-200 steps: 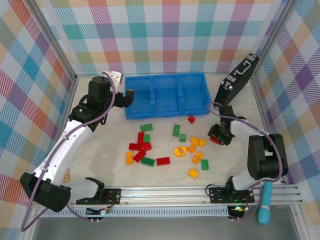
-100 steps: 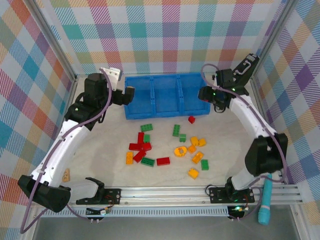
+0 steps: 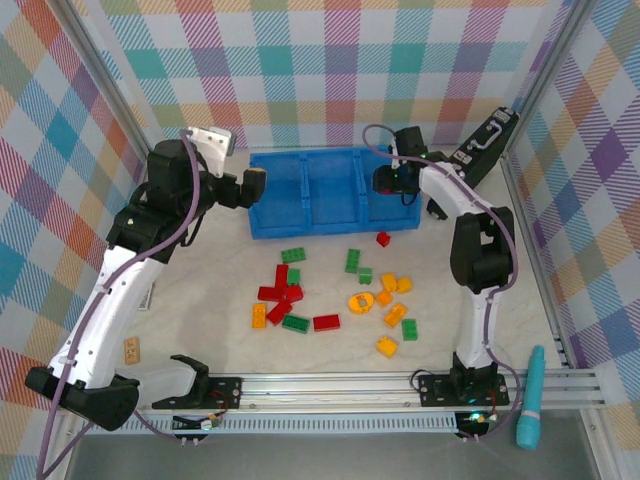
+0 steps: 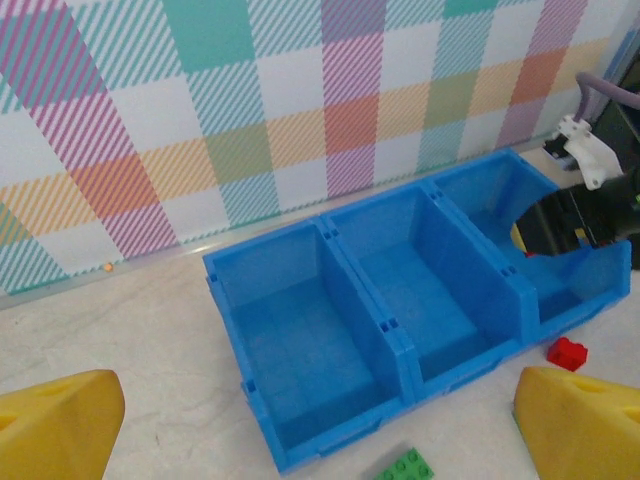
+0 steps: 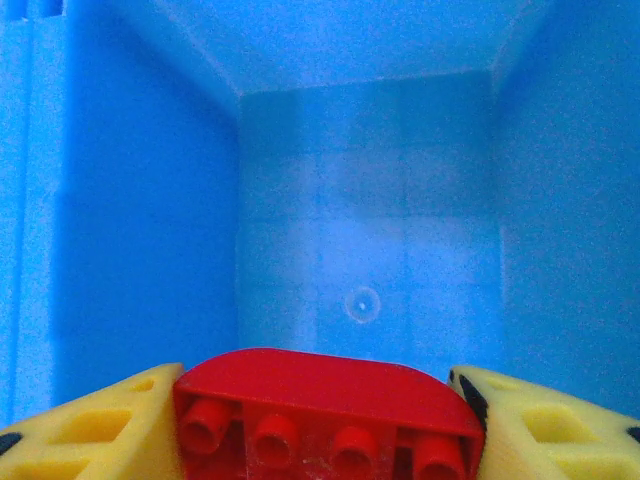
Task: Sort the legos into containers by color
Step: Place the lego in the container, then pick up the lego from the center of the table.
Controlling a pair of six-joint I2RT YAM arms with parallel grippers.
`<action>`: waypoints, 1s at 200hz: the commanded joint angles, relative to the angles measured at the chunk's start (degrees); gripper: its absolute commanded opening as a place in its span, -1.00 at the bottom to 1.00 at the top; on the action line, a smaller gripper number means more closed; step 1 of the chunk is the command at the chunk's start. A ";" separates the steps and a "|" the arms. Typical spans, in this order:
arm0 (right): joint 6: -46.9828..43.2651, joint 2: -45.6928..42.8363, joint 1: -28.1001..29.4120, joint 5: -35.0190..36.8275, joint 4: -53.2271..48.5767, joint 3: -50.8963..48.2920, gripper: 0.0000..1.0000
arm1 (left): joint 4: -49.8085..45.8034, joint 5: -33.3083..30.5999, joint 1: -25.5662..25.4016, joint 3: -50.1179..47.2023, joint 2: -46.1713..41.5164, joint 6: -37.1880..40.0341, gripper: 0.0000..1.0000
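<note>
A second ago the right end effector [image 3: 385, 181] sat low on the table [image 3: 200, 300], just right of the yellow-orange bricks [image 3: 395, 315]. It has since swung up and away and now hangs over the right compartment [image 5: 360, 250] of the blue bin [image 3: 330, 226], its fingers clamped on a red brick [image 5: 325, 405]. The floor below is bare, so this is probably the first brick sorted, and letting go comes next. The left end effector [image 3: 254, 186], fingers spread wide and holding nothing, has risen slightly beside the bin's left end.

Loose on the table I count six red bricks [image 3: 326, 322], six green bricks [image 3: 293, 256] and seven yellow-orange, one of them a round piece [image 3: 360, 300]. Beyond them are three compartments; the left and middle ones are empty.
</note>
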 commanded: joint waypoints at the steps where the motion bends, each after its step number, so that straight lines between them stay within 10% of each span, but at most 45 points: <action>1: -2.61 1.29 1.28 1.68 -1.24 2.53 0.26 | -1.90 1.10 -0.48 1.11 -0.75 0.23 1.00; 97: -3.49 -4.93 1.81 0.03 -5.80 0.32 0.61 | -1.81 1.91 -0.48 0.23 -2.49 -0.03 1.00; 200: -9.49 -26.17 4.28 -7.14 -2.63 -30.69 0.61 | -0.67 1.47 -0.48 -1.61 -3.47 0.76 1.00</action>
